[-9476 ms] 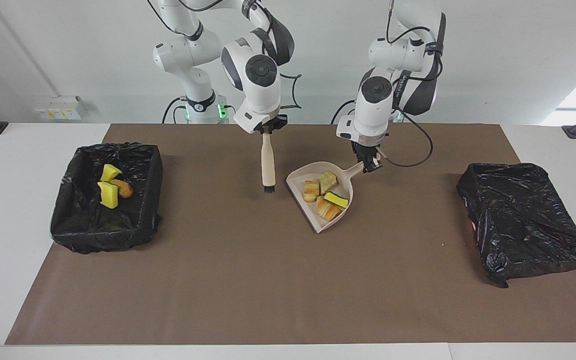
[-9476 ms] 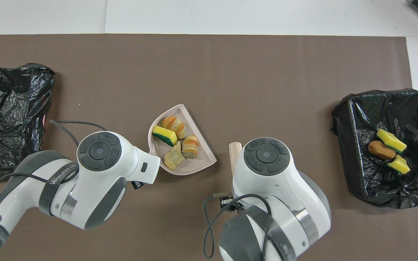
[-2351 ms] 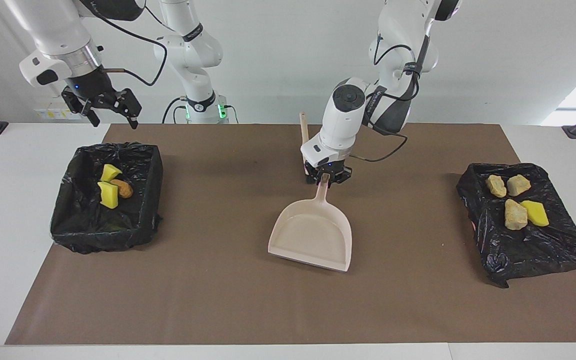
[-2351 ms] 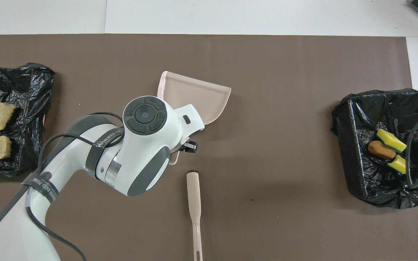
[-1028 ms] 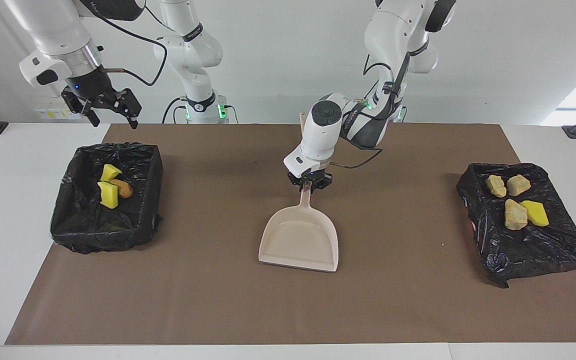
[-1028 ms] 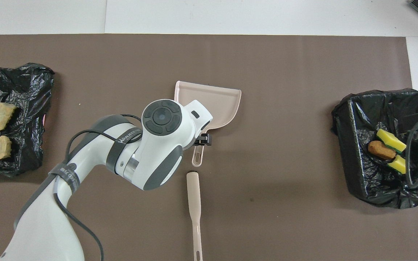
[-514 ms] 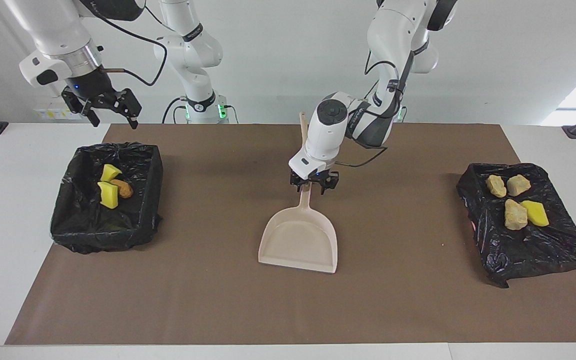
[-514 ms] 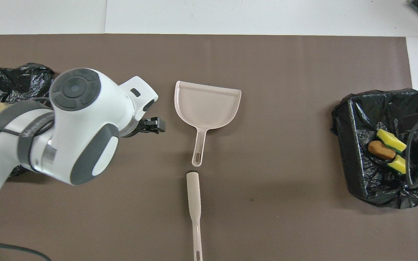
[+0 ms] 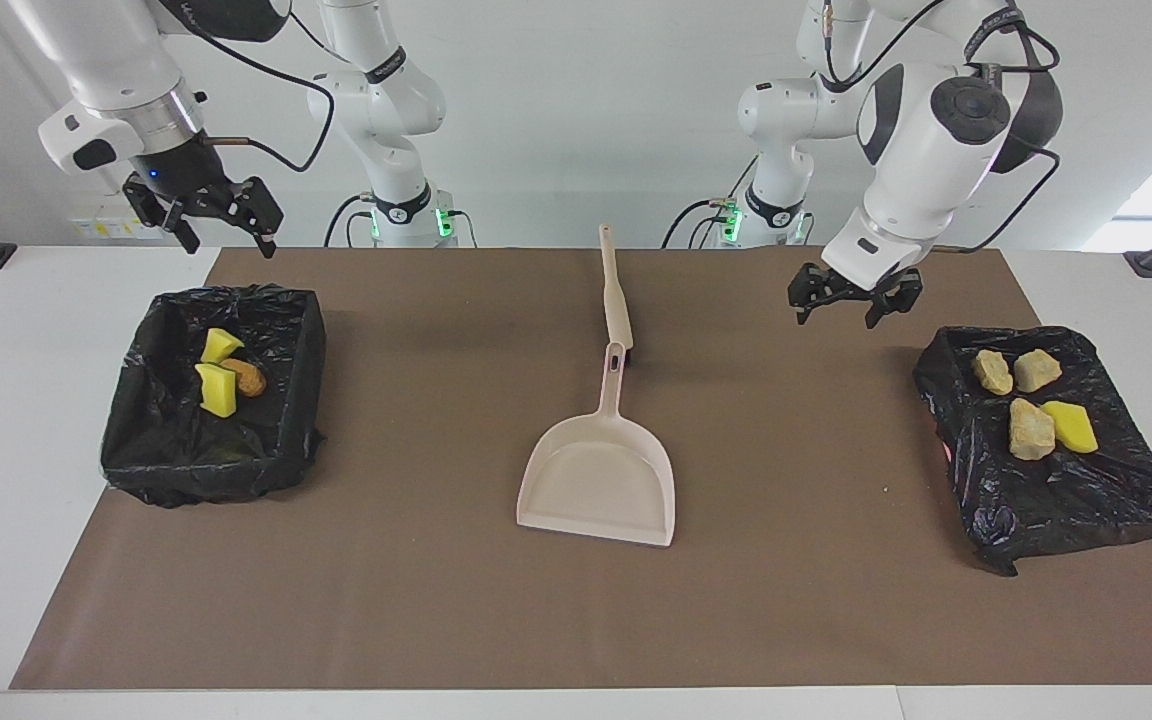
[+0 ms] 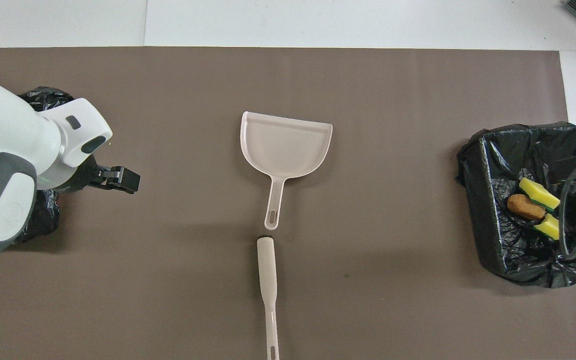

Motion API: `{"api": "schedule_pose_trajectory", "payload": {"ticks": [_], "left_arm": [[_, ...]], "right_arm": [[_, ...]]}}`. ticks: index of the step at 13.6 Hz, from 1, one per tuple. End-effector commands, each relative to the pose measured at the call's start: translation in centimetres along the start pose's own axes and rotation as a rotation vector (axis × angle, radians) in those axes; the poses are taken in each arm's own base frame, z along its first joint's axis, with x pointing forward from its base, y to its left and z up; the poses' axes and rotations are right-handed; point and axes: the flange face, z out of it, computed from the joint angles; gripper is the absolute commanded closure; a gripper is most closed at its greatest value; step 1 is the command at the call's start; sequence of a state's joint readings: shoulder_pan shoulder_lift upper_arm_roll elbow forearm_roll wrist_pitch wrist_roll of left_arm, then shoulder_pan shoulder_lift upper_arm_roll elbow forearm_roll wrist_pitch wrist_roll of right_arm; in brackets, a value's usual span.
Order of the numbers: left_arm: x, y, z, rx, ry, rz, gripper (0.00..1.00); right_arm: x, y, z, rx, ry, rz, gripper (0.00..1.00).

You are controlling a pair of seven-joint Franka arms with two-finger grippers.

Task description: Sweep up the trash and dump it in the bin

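Note:
An empty pink dustpan lies mid-mat, its handle pointing toward the robots. The brush lies flat just nearer to the robots, in line with that handle. Trash sits in two black-bagged bins. Yellow sponge chunks and an orange piece are in the bin at the right arm's end. Tan lumps and a yellow chunk rest on the bin at the left arm's end. My left gripper hangs open and empty over the mat beside that bin. My right gripper waits open, raised above the other bin.
A brown mat covers most of the white table. In the overhead view the left arm hides most of the bin at its end, and the right arm's cable crosses the other bin.
My left gripper has let go of the dustpan's handle, risen and swung toward the left arm's end of the table. The dustpan stays flat on the mat. The right arm has risen and moved over the other bin.

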State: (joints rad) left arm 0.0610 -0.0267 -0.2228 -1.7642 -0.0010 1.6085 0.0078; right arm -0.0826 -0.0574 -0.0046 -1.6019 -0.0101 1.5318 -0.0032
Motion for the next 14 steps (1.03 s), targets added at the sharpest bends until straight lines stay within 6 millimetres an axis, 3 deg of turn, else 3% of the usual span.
{"api": "schedule_pose_trajectory", "payload": {"ticks": [1, 4, 6, 14], "left_arm": [[-2.1, -2.8, -4.0, -0.003, 0.011, -0.014, 0.0], [-4.8, -5.6, -7.1, -0.001, 0.042, -0.044, 0.0], [-5.3, -7.1, -7.2, -0.008, 0.04, -0.045, 0.0], [-6.4, -8.1, -6.9, -0.024, 0.035, -0.055, 0.0]], "right_arm": [[-0.6, -0.1, -0.1, 0.022, 0.003, 0.009, 0.0], [-0.6, -0.1, -0.1, 0.022, 0.003, 0.009, 0.0], [-0.6, -0.1, -0.1, 0.022, 0.003, 0.01, 0.0], [-0.6, -0.1, -0.1, 0.022, 0.003, 0.009, 0.0]]}}
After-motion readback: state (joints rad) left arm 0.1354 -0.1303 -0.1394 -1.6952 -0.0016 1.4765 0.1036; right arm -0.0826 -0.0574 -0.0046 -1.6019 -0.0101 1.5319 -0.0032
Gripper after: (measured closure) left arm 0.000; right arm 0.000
